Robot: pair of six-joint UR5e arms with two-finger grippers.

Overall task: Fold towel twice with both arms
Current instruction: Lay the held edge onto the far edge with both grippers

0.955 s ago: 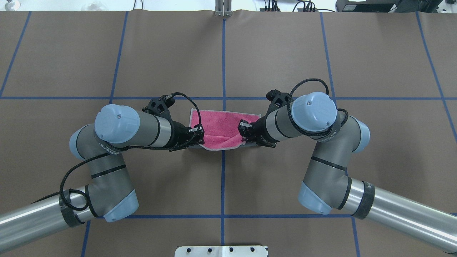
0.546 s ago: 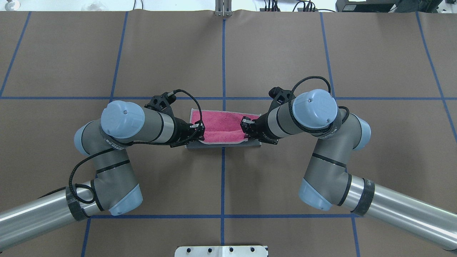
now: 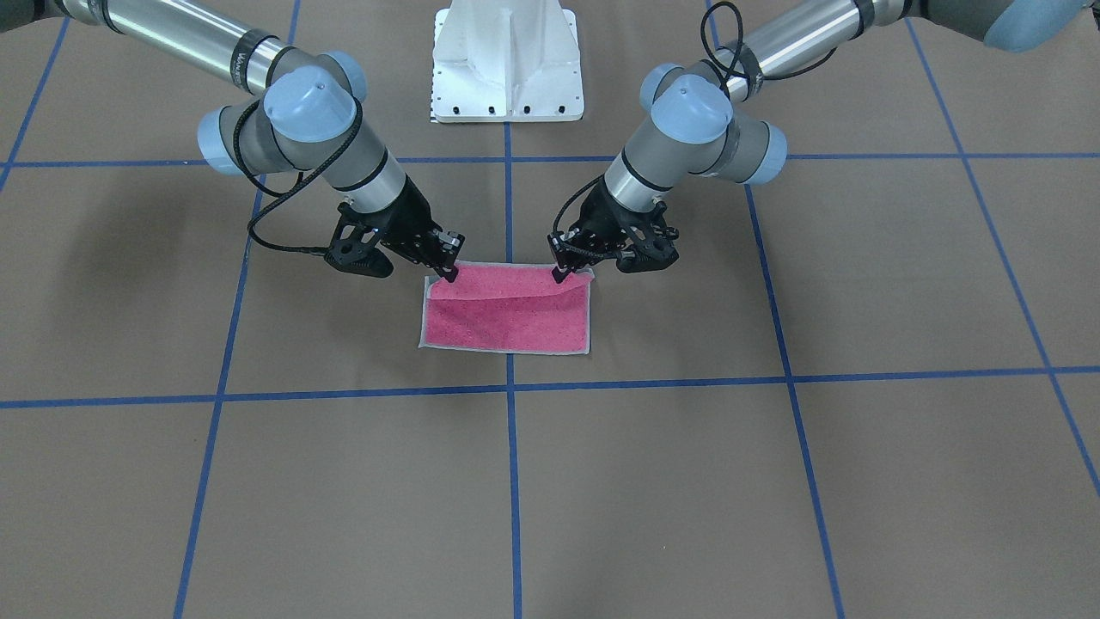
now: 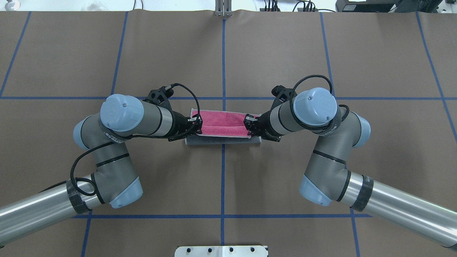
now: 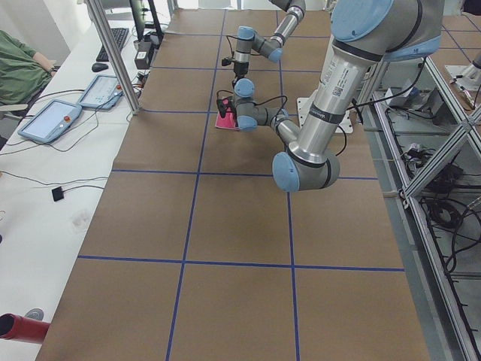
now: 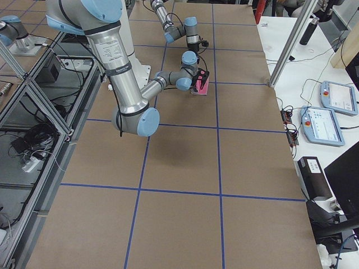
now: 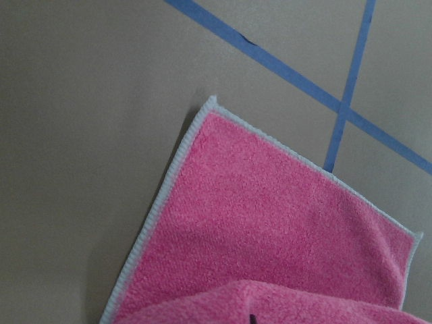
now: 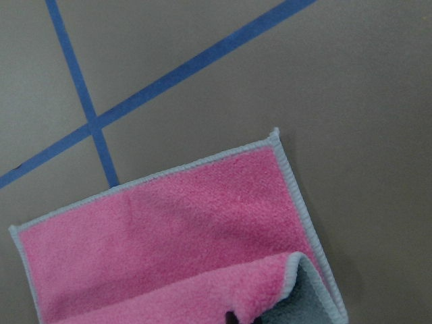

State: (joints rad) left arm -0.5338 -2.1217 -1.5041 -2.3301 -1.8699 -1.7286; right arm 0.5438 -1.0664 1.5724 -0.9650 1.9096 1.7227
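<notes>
the towel lies on the table, pink face up with a pale grey border. its near edge is lifted and rolled toward the far edge (dark grey underside showing). the left gripper and right gripper each pinch a raised corner, the left arm and right arm bent low.

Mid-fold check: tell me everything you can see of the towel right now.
The towel is pink terry with a pale grey stitched border and dark grey underside. Part lies flat on the brown table; the robot-side edge is lifted and curled over, its corners pinched by the left end effector and right end effector.
</notes>
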